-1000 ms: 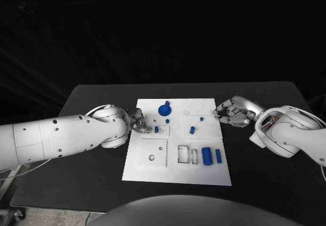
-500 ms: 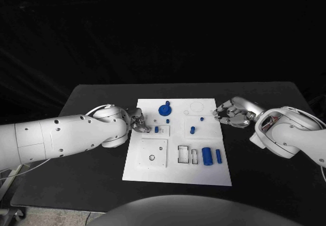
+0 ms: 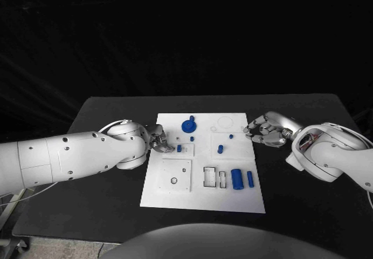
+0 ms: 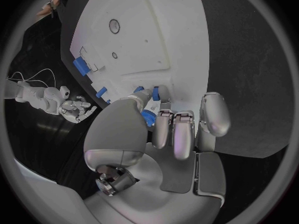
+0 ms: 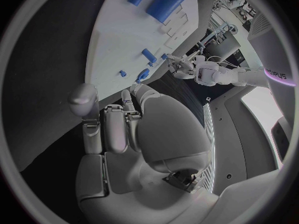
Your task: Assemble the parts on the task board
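The white task board lies mid-table. On it are a round blue disc, small blue pieces and two blue cylinders beside empty slots. My left hand hovers at the board's left edge with its fingers curled, just short of a small blue piece. I see nothing held in it. My right hand sits at the board's right edge, fingers curled in and thumb bent over them, holding nothing.
A raised square plate with a round hole takes up the board's near left. The black table has bare room on both sides of the board and in front of it.
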Controlling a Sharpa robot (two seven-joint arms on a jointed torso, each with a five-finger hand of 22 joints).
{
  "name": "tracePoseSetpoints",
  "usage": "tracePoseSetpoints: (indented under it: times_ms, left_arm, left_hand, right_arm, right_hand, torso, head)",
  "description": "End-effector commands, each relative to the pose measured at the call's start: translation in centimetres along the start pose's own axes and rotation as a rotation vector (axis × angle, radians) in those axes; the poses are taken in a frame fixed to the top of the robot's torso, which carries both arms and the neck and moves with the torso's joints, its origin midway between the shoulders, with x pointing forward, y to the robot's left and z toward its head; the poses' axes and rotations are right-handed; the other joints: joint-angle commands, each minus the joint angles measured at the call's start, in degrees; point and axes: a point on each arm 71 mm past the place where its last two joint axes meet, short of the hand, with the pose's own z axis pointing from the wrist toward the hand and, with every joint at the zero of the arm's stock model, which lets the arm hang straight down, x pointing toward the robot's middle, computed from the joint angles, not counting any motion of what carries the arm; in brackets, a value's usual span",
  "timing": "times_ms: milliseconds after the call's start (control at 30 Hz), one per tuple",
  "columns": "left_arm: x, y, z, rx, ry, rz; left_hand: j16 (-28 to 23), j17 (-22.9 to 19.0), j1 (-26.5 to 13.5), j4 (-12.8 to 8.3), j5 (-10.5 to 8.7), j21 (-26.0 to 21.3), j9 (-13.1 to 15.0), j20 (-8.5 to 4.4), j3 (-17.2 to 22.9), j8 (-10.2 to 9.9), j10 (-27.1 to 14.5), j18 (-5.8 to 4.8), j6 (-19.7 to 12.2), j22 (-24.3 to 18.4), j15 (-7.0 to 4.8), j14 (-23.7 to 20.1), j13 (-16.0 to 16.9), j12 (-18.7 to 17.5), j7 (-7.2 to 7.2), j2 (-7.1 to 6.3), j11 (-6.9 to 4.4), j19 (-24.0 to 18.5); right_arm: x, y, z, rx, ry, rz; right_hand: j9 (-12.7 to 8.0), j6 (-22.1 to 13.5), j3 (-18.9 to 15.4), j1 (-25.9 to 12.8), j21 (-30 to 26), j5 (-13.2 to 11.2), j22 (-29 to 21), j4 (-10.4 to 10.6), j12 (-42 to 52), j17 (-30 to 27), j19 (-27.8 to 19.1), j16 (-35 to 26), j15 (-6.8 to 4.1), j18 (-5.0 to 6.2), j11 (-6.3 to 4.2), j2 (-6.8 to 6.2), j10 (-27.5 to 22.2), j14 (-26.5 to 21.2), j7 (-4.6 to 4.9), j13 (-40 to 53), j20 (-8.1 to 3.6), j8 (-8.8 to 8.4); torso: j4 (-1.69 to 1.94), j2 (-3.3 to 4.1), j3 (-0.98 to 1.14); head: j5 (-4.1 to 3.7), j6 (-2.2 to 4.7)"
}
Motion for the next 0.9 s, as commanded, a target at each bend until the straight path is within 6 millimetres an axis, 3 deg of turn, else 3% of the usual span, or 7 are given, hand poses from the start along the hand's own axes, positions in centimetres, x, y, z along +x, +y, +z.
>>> tracePoseSetpoints:
  times_ms: [33, 133, 300, 467, 633, 767, 900]
  left_arm:
    - [0.29, -0.10, -0.03, 0.002, 0.027, 0.026]
    - [0.26, 0.02, -0.01, 0.000, 0.027, 0.024]
    - [0.15, 0.23, 0.05, -0.001, 0.021, 0.013]
    - [0.02, 0.39, 0.11, -0.004, 0.010, 0.003]
    - [-0.06, 0.56, 0.17, -0.011, 0.005, -0.001]
    - [-0.18, 0.64, 0.23, -0.012, -0.006, -0.008]
    - [-0.31, 0.60, 0.27, -0.004, -0.018, -0.018]
  left_hand:
    - [0.26, 14.91, -3.23, 1.62, -3.77, -0.59, -0.69, 0.54, -2.93, -0.73, 1.05, 0.58, 0.19, 7.44, 0.44, 5.98, 9.69, -0.38, 0.55, -0.06, 0.50, -0.12]
    - [0.24, 14.89, -6.18, 1.82, -4.65, -0.77, -1.23, 0.73, -5.59, -1.35, 0.98, 0.60, 0.44, 7.56, 0.54, 5.97, 9.66, -0.41, 0.62, 0.79, 0.63, -0.11]
    - [0.28, 14.95, -11.98, 1.97, -1.36, -0.93, -1.17, 0.89, -10.46, -1.49, 1.02, 0.58, 1.00, 7.95, 0.52, 6.02, 9.77, -0.24, 0.60, 3.28, 0.71, 0.02]
    - [0.31, 15.01, -13.32, 1.98, 0.13, -0.92, -0.52, 0.79, -12.15, -0.91, 1.11, 0.59, 1.13, 8.18, 0.55, 6.06, 9.88, -0.08, 0.50, 5.11, 0.59, 0.15]
    - [0.35, 15.06, -13.42, 1.94, 3.11, -0.96, 0.31, 0.73, -13.20, -0.26, 1.12, 0.58, 1.03, 8.40, 0.48, 6.10, 9.90, -0.03, 0.38, 6.79, 0.51, 0.25]
    - [0.36, 15.08, -13.09, 1.94, 7.63, -1.02, 1.43, 0.64, -13.83, 0.59, 1.13, 0.57, 0.84, 8.63, 0.37, 6.12, 9.90, 0.00, 0.21, 8.24, 0.37, 0.35]
    - [0.36, 15.09, -12.54, 1.93, 10.75, -1.04, 2.33, 0.57, -14.15, 1.19, 1.18, 0.55, 0.48, 8.82, 0.29, 6.13, 9.96, 0.08, 0.09, 9.01, 0.28, 0.47]
  right_arm:
    - [0.09, -0.05, 0.03, 0.004, 0.009, 0.001]
    - [0.10, -0.06, 0.04, 0.004, 0.010, 0.001]
    - [0.12, -0.05, 0.07, 0.004, 0.011, 0.000]
    - [0.16, -0.03, 0.08, 0.004, 0.014, 0.002]
    - [0.17, -0.04, 0.09, 0.005, 0.016, 0.002]
    - [0.18, -0.05, 0.11, 0.005, 0.017, 0.002]
    - [0.19, -0.05, 0.13, 0.005, 0.018, 0.002]
  right_hand:
    - [0.09, 0.38, 0.21, 0.42, -0.35, 0.24, 5.61, -0.07, -0.14, 3.31, -0.41, -0.28, 0.21, 0.94, 0.27, 0.20, 1.49, 2.42, 0.07, 9.40, -0.11, 0.13]
    - [0.09, 0.38, 0.21, 0.42, -0.35, 0.24, 5.61, -0.07, -0.14, 3.31, -0.41, -0.28, 0.21, 0.94, 0.27, 0.20, 1.49, 2.42, 0.07, 9.40, -0.11, 0.13]
    - [0.09, 0.38, 0.21, 0.42, -0.35, 0.24, 5.61, -0.07, -0.14, 3.31, -0.41, -0.28, 0.21, 0.94, 0.27, 0.20, 1.49, 2.42, 0.07, 9.40, -0.11, 0.13]
    - [0.09, 0.40, 0.29, 0.39, -0.55, 0.29, 5.57, -0.12, -0.21, 3.18, -0.46, -0.44, 0.23, 0.96, 0.30, 0.23, 1.41, 2.37, 0.08, 9.31, -0.10, 0.14]
    - [0.09, 0.40, 0.29, 0.39, -0.55, 0.29, 5.57, -0.12, -0.21, 3.18, -0.46, -0.44, 0.23, 0.96, 0.30, 0.23, 1.41, 2.37, 0.08, 9.31, -0.10, 0.14]
    - [0.10, 0.42, 0.31, 0.39, -0.69, 0.30, 5.54, -0.13, -0.33, 3.10, -0.50, -0.53, 0.24, 0.99, 0.31, 0.24, 1.27, 2.34, 0.08, 9.15, -0.09, 0.15]
    - [0.10, 0.45, 0.33, 0.38, -0.87, 0.30, 5.50, -0.14, -0.45, 2.98, -0.55, -0.66, 0.25, 1.01, 0.33, 0.26, 1.14, 2.30, 0.08, 8.99, -0.09, 0.16]
  torso:
    - [0.01, 0.00, 0.00]
    - [0.03, -0.01, 0.00]
    - [0.02, 0.00, -0.02]
    - [0.02, 0.02, -0.02]
    - [-0.01, 0.01, -0.02]
    - [0.01, -0.01, -0.02]
    - [-0.01, 0.01, -0.02]
  head:
    - [0.02, 0.01]
    - [0.02, 0.01]
    - [0.04, 0.01]
    - [0.06, 0.01]
    - [0.12, 0.01]
    - [0.04, 0.01]
    - [-0.02, 0.01]
